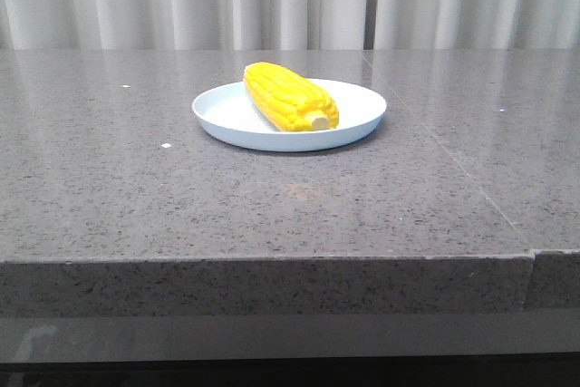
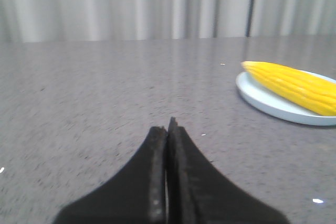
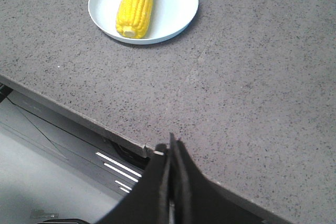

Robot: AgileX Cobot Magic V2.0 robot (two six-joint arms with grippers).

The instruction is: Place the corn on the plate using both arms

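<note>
Yellow corn (image 1: 290,97) lies on plate (image 1: 353,120), stub toward tabletop's (image 1: 136,188) near edge. Left hand (image 2: 168,129), right hand (image 3: 171,148): both clenched, empty, well apart from the corn.

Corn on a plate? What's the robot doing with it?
Right now nothing is touching it. The corn lies on the plate, its pale stub end pointing toward the near edge of the grey table. Both arms are away from it. The left tool is shut and empty over bare table, with the plate off to one side. The right tool is also shut and empty, near the table's front edge. So the corn seems to be where it belongs.
</note>
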